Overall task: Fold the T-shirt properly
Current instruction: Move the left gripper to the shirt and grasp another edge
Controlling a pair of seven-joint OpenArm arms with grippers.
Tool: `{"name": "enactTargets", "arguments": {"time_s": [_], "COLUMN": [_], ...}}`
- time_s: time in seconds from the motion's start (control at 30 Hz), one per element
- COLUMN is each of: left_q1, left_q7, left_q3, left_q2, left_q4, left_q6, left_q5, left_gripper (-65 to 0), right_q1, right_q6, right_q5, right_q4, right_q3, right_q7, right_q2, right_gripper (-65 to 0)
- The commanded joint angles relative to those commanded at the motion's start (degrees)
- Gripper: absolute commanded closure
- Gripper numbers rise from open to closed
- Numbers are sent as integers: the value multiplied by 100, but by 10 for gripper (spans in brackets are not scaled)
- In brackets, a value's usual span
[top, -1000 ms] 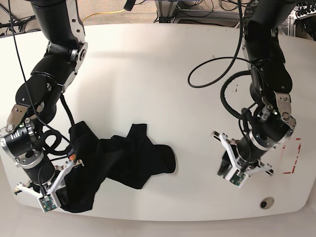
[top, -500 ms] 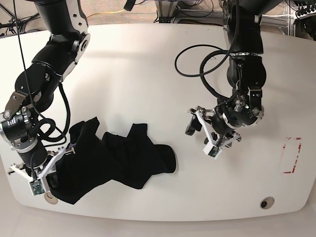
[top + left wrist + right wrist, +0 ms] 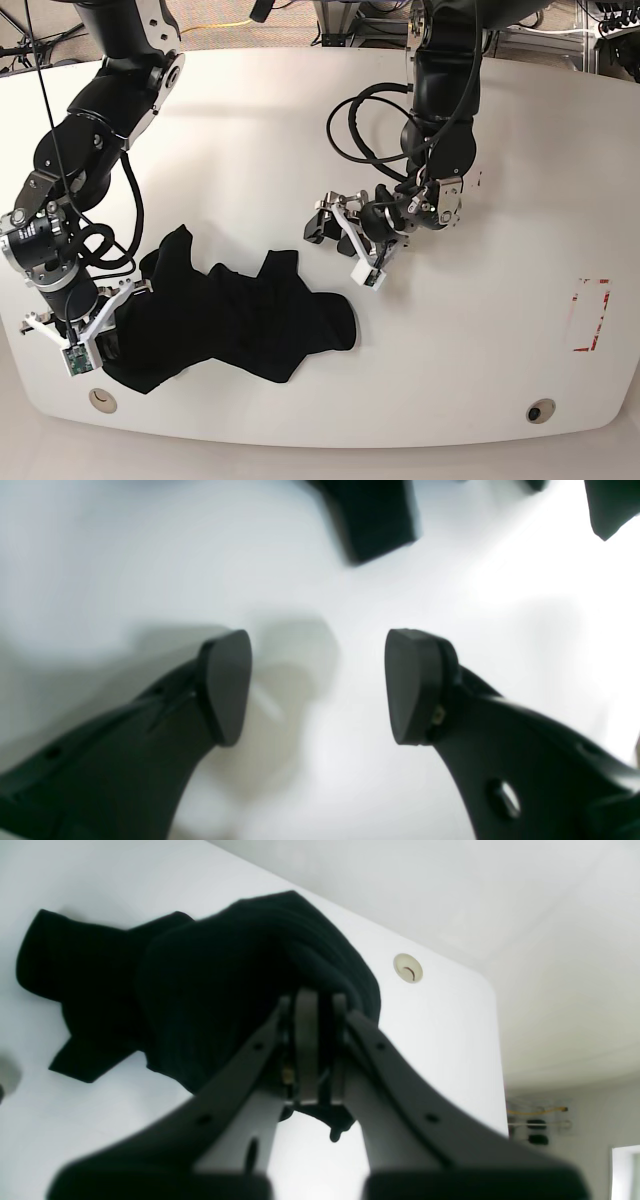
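The black T-shirt (image 3: 250,320) lies crumpled on the white table (image 3: 300,130) at the front left; its print is hidden. My right gripper (image 3: 108,345) is shut on the shirt's left edge. In the right wrist view the fingers (image 3: 306,1040) pinch a bunched fold of the black cloth (image 3: 210,990) just above the table. My left gripper (image 3: 322,228) hovers open and empty over bare table, just beyond the shirt's upper right part. In the left wrist view its pads (image 3: 227,687) stand wide apart, with only white table between them.
A round grommet (image 3: 100,400) sits in the table near the front left corner, also in the right wrist view (image 3: 407,968). Another grommet (image 3: 540,411) is at the front right. Red tape marks (image 3: 592,315) lie at the right. Blurred dark shapes (image 3: 375,520) show at the left wrist view's top.
My left arm has swung left across the table from the right side to near the shirt. My right gripper has drawn the shirt's left edge up and back from the front edge.
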Motion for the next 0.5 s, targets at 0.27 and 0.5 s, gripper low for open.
{"name": "enactTargets", "arguments": {"time_s": [0.27, 0.5], "left_q1": [-422, -905], "left_q7": [-958, -1574], "left_q3": [1099, 1881], "left_q2": [0, 0], "left_q4": [-1116, -2004], "left_q6": [791, 1266], "left_q5": [-18, -791], "left_gripper": [-394, -396], "right_q1": [-62, -70], "right_q6": [0, 0], "right_q5": [0, 0], "right_q4": [9, 9], "right_q3": [0, 0], "right_q7": [0, 0], "right_q2": [-18, -26], "right_gripper": [0, 0]}}
